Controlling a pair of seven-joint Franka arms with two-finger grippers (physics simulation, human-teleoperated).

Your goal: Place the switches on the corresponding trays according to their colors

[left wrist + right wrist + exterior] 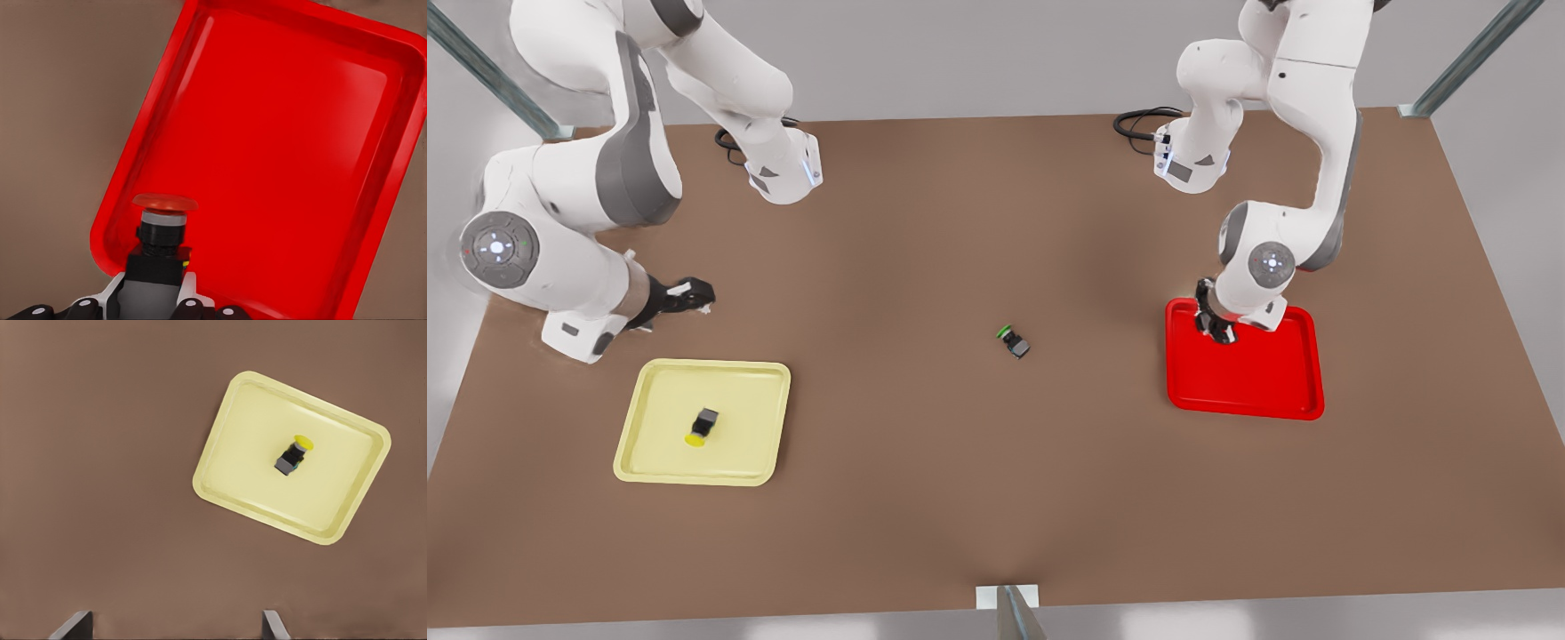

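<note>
Switches sit apart: the yellow-capped switch point(702, 428) lies on its side in the yellow tray point(660, 462); the red-capped switch point(160, 240), cap outward, is pinched by the left gripper point(1216, 331) over the red tray point(1272, 391); the green-capped switch point(1014, 341) lies on the table point(960, 498). The right gripper point(692, 296) waits beside the yellow tray, fingers spread.

Open brown table point(925, 480) across the frame's centre and bottom, green switch point(1014, 340) lone obstacle mid-frame, yellow tray point(649, 378) with yellow switch point(703, 426) lower left, left gripper point(1218, 327) over red tray point(1254, 382) corner at right, cables point(1138, 120) along the top edge
</note>
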